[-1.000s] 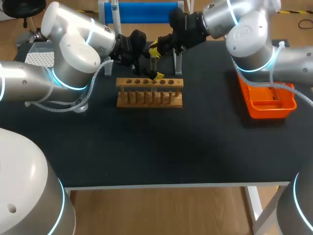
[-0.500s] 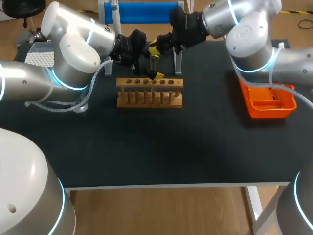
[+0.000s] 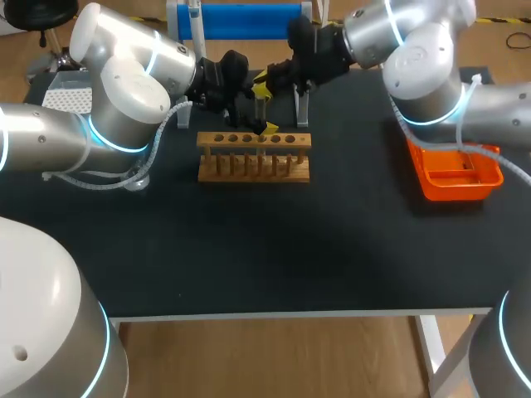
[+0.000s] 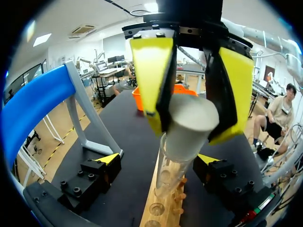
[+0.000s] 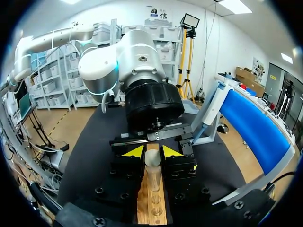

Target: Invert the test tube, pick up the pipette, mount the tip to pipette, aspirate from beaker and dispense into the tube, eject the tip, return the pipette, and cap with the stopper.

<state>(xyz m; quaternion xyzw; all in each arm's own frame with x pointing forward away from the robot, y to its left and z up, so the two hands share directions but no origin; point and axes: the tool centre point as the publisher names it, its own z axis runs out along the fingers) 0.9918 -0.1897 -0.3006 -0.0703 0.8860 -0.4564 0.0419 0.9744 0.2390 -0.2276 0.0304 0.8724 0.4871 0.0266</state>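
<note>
A wooden rack (image 3: 253, 166) stands mid-table toward the back, with a clear test tube (image 3: 260, 108) upright in one of its holes. My right gripper (image 3: 264, 80) comes in from the back right and is shut on a pale stopper (image 4: 189, 125), held at the tube's mouth. In the right wrist view the stopper (image 5: 152, 160) sits between the right gripper (image 5: 152, 152) above the rack (image 5: 150, 205). My left gripper (image 3: 264, 124) is open. Its fingertips (image 4: 111, 158) stand wide on either side of the tube (image 4: 165, 177), without touching it.
A blue pipette stand (image 3: 241, 21) with a pipette (image 3: 195, 16) hanging on it is at the table's back edge. An orange tray (image 3: 452, 174) lies at the right. A white tip box (image 3: 65, 98) sits at the far left.
The right gripper has held still with the stopper. The left arm and the rack have not moved.
</note>
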